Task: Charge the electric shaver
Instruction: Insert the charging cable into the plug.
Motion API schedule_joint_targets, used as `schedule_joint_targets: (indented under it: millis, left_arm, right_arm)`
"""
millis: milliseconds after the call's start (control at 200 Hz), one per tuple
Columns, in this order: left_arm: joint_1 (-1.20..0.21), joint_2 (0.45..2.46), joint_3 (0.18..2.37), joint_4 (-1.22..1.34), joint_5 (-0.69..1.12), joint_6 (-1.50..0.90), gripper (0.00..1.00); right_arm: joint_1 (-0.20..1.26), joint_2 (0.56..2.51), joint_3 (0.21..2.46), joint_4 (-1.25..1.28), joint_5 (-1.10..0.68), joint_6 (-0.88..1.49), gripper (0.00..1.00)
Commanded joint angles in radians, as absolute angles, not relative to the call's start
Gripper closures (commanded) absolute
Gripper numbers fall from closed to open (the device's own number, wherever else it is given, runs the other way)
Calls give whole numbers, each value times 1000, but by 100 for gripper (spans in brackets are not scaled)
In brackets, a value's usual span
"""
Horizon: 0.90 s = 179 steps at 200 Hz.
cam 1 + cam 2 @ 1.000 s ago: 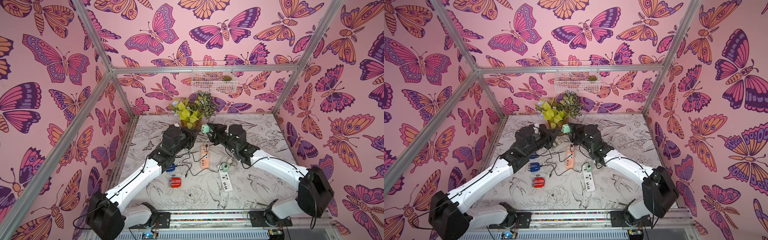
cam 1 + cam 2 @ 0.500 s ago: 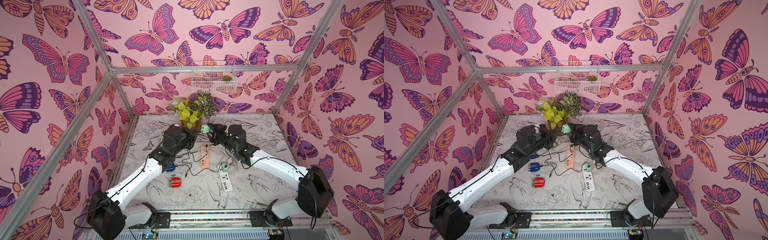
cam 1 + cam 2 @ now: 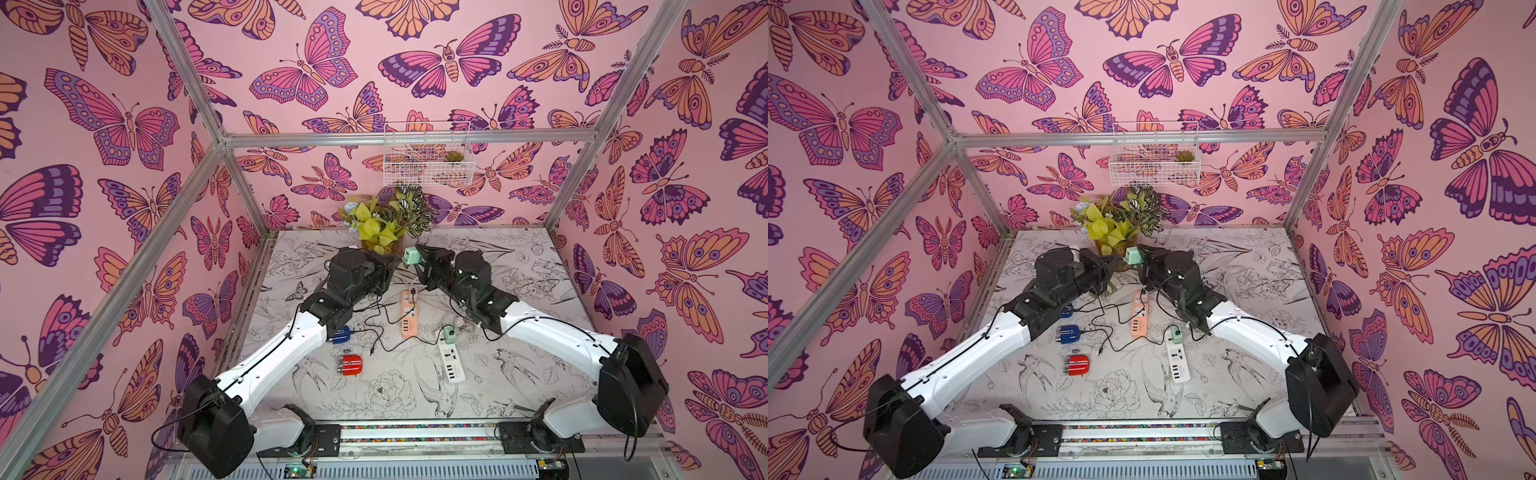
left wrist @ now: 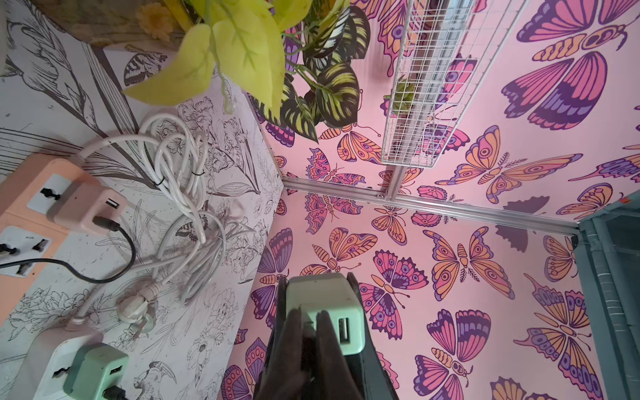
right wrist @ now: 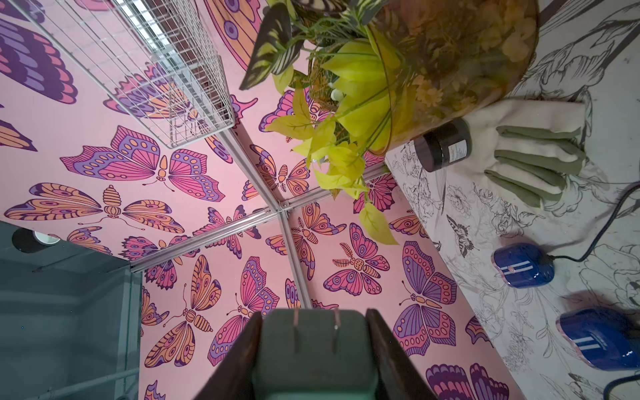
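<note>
Two arms met above the back of the table (image 3: 519,374), just in front of the plant (image 3: 386,224). The left end effector (image 3: 394,264) had its fingers (image 4: 294,346) pressed together, their tips a little short of the face of the green adapter (image 3: 412,254), just beside its USB port; whether anything thin sat between them could not be told. The right end effector (image 5: 313,363) pinched that adapter by two opposite sides and held it in the air, clear of the table, with its two prongs showing in the right wrist view. Down on the table, a blue shaver (image 3: 340,335) lay partly under the left arm with a cable running from it. The red shaver (image 3: 350,365) lay just in front of it, nearer the front edge, on its side. The loose end of a black cable (image 3: 372,352) rested near the red shaver but apart from it. To the right of these stood the orange power strip (image 3: 409,313) in the middle of the table, and further right the white power strip (image 3: 451,361), with a second adapter (image 3: 448,333) plugged into its far end.
</note>
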<state>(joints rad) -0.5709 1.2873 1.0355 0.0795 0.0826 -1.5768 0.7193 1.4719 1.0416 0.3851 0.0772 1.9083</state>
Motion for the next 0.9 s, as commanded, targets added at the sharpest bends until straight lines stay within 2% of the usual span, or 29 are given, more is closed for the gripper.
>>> schedule_joint_targets:
  millis: [0, 391, 891]
  left_arm:
    - [-574, 1312, 1035, 63, 35, -1585, 100]
    - [-574, 1340, 1030, 91, 53, -1582, 100]
    - [-576, 1368, 1035, 107, 82, -1553, 100]
  right_arm:
    - [759, 1466, 1040, 501, 69, 1895, 100]
    - [819, 1519, 1062, 643, 165, 1875, 100]
    - [845, 1547, 1151, 522, 154, 1857, 100]
